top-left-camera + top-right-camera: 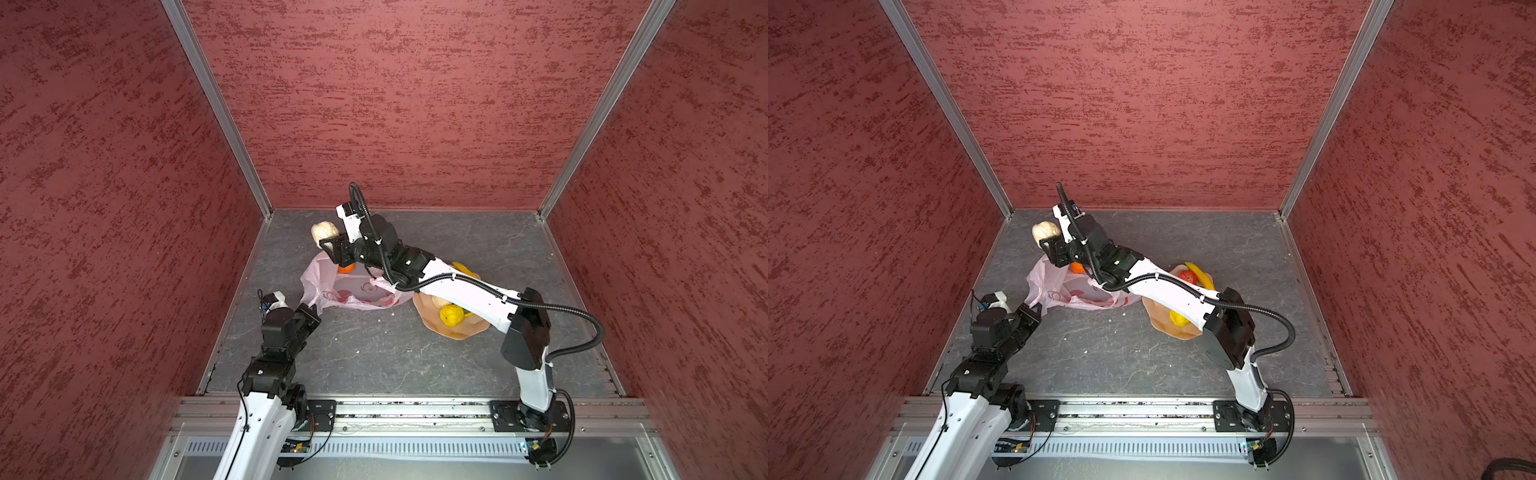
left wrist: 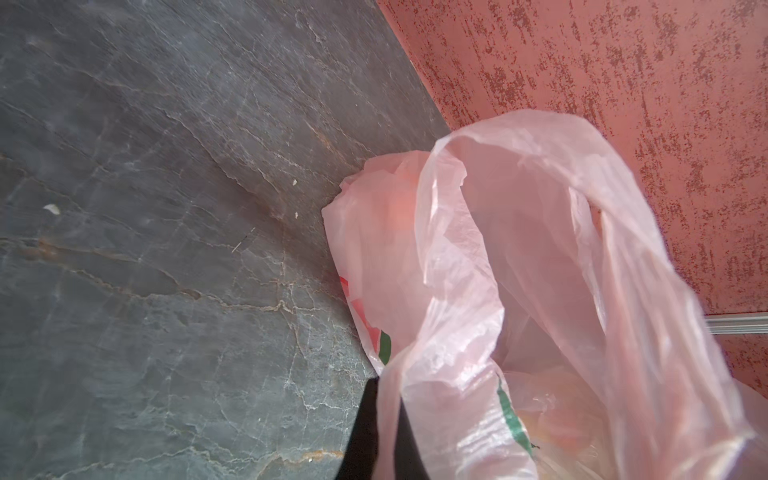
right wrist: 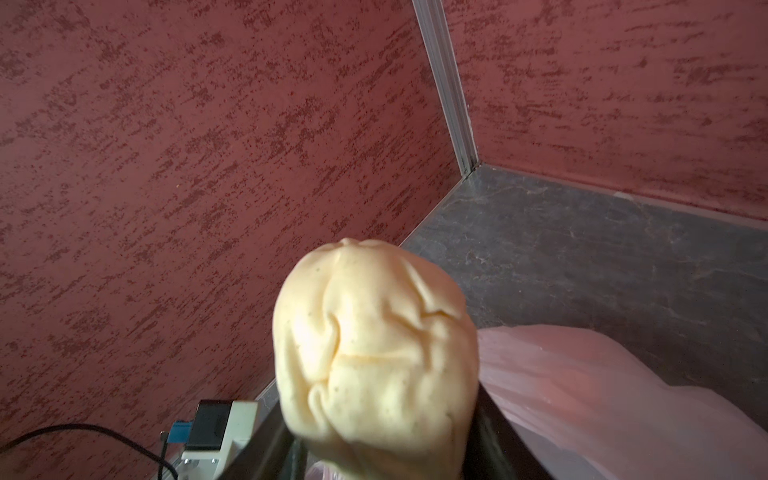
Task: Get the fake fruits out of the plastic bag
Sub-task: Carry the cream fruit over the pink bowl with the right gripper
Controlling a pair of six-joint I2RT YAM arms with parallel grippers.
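My right gripper (image 1: pixel 329 244) (image 1: pixel 1051 246) (image 3: pixel 382 436) is shut on a cream-white lumpy fake fruit (image 1: pixel 325 232) (image 1: pixel 1045 231) (image 3: pixel 374 357), held up over the far left of the floor. Below it lies the pale-pink plastic bag (image 1: pixel 349 291) (image 1: pixel 1067 291) (image 2: pixel 540 291) (image 3: pixel 602 374). An orange fruit (image 1: pixel 345 269) (image 1: pixel 1076 268) shows at the bag's far edge, partly hidden by the gripper. My left gripper (image 1: pixel 311 309) (image 1: pixel 1034 309) (image 2: pixel 386 432) is shut on a strip of the bag's near-left edge.
A tan wavy-edged plate (image 1: pixel 461 332) (image 1: pixel 1163 324) sits right of the bag, under my right arm. On it are a bumpy yellow fruit (image 1: pixel 451 316) (image 1: pixel 1178 319), a banana (image 1: pixel 1200 274), a red fruit (image 1: pixel 1187 276) and a cream one (image 1: pixel 438 300). Red walls enclose three sides.
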